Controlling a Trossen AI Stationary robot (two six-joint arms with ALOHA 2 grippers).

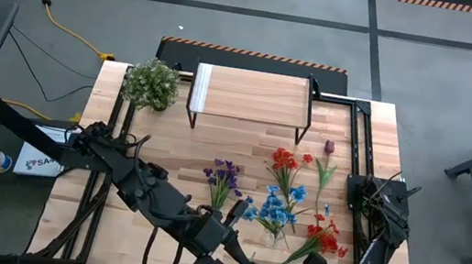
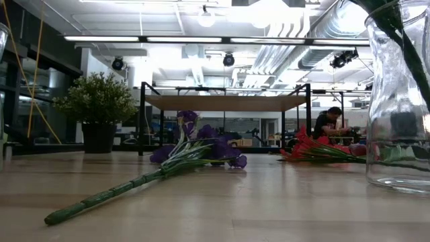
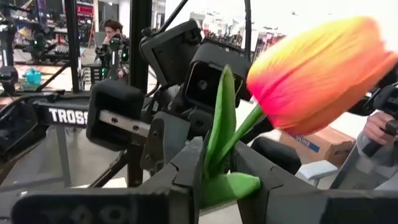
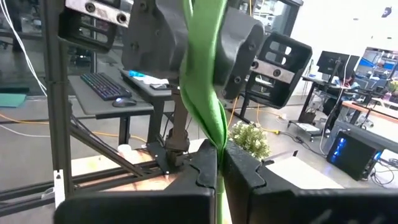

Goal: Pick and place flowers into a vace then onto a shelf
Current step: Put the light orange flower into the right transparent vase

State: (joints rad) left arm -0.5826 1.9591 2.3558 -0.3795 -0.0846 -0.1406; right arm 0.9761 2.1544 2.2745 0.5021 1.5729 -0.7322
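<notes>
Looking past the left gripper (image 3: 214, 177), we see its jaws slightly apart with the green stem and leaf of the orange tulip (image 3: 323, 65) standing between them; whether the fingers press the stem we cannot tell. In the right wrist view, the right gripper (image 4: 219, 171) has its jaws together, clamped on the same green stem. From above, both grippers meet at the near edge of the table (image 1: 364, 141), with the orange bloom between them. We read white letters "TROSS" on the other arm's casing in the left wrist view, and a partly hidden label starting "SA" on a white box (image 1: 33, 159) beside the table's left edge. A clear glass vase (image 2: 400, 101) stands near the low camera, with dark stems inside it; from above it sits among the blue flowers (image 1: 279, 207). Purple flowers (image 1: 225, 179) lie flat left of the blue ones, red flowers (image 1: 287, 164) lie behind them, another red bunch (image 1: 325, 237) lies to the right, and a dark red tulip (image 1: 329, 150) lies near the shelf (image 1: 251, 92). That shelf stands at the far edge, bare on top. A potted plant (image 1: 152, 83) sits just left of it.
</notes>
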